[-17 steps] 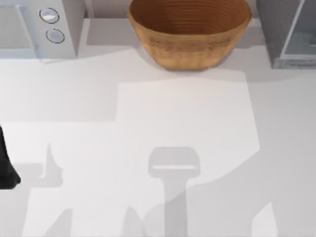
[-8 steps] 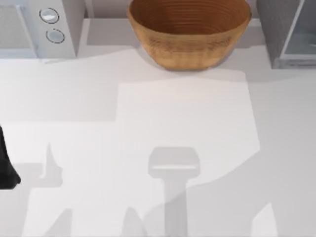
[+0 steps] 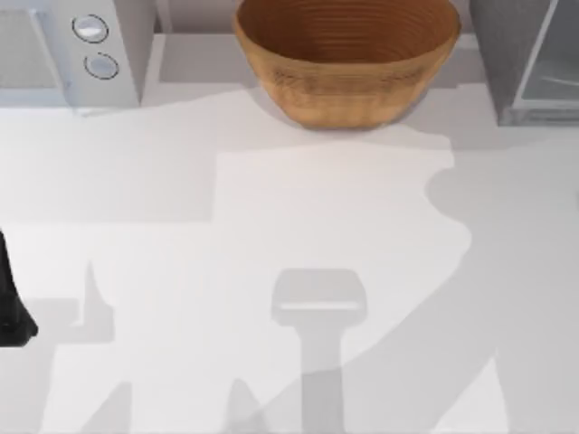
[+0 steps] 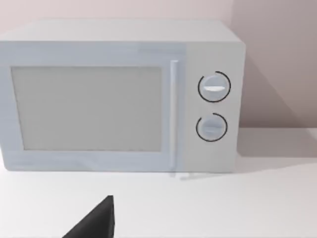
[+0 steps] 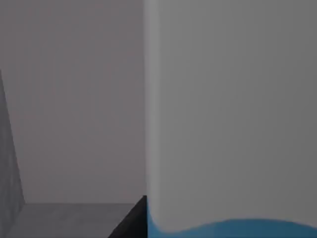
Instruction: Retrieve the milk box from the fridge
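Right gripper [image 5: 132, 222] reaches into the fridge [image 5: 69, 109], pressed close beside the milk box [image 5: 228, 114].
The white table [image 3: 271, 226] spreads ahead of the parked left gripper [image 4: 94, 222], with a microwave [image 4: 119, 96] facing it and a woven basket [image 3: 348, 59] farther off to its right. The fridge's grey walls surround the right gripper. The milk box's pale face, blue at its base, stands just beside that gripper, inside the fridge. Whether either gripper is clenched or released cannot be told.
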You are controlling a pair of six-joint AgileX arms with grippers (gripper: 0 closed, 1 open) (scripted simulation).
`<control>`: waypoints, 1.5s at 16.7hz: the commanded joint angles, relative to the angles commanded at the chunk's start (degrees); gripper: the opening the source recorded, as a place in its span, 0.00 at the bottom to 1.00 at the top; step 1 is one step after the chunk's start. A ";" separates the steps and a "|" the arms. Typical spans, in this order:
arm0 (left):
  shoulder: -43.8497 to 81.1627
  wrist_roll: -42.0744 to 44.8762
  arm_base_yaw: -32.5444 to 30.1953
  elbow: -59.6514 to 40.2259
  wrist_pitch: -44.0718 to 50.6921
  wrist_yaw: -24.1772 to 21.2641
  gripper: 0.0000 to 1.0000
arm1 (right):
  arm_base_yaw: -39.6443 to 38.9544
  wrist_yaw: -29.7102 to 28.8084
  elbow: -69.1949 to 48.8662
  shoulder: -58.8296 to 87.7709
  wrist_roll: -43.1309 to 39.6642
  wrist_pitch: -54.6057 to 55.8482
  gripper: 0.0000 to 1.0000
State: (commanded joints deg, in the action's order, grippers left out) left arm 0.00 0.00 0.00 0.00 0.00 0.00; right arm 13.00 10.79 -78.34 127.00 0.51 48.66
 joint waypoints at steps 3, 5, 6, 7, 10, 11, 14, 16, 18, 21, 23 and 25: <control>0.00 0.00 0.00 0.00 0.00 0.00 1.00 | 0.01 0.00 -0.16 -0.30 0.01 -0.21 0.00; 0.00 0.00 0.00 0.00 0.00 0.00 1.00 | 0.00 0.07 0.18 -0.21 0.09 -0.02 0.00; 0.00 0.00 0.00 0.00 0.00 0.00 1.00 | 0.00 0.26 0.89 -0.88 0.08 0.34 0.00; 0.00 0.00 0.00 0.00 0.00 0.00 1.00 | 0.06 0.53 2.20 -1.98 0.07 0.96 0.00; 0.00 0.00 0.00 0.00 0.00 0.00 1.00 | 0.76 1.49 9.66 -6.58 0.07 3.93 0.00; 0.00 0.00 0.00 0.00 0.00 0.00 1.00 | 1.13 1.79 13.03 -8.31 0.09 5.09 0.00; 0.00 0.00 0.00 0.00 0.00 0.00 1.00 | 2.26 2.66 22.50 -13.36 0.17 8.38 0.00; 0.00 0.00 0.00 0.00 0.00 0.00 1.00 | 2.83 3.13 26.13 -15.69 0.21 10.10 0.00; 0.00 0.00 0.00 0.00 0.00 0.00 1.00 | 3.07 3.32 27.34 -16.54 0.22 10.81 0.00; 0.00 0.00 0.00 0.00 0.00 0.00 1.00 | 2.75 3.28 27.18 -16.19 0.32 10.65 0.00; 0.00 0.00 0.00 0.00 0.00 0.00 1.00 | 2.59 3.25 27.47 -16.80 0.29 10.31 0.00; 0.00 0.00 0.00 0.00 0.00 0.00 1.00 | 1.92 2.95 28.98 -19.78 0.14 8.53 0.00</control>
State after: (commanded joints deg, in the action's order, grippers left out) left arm 0.00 0.00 0.00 0.00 0.00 0.00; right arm 14.92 13.74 -49.36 107.22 0.65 57.19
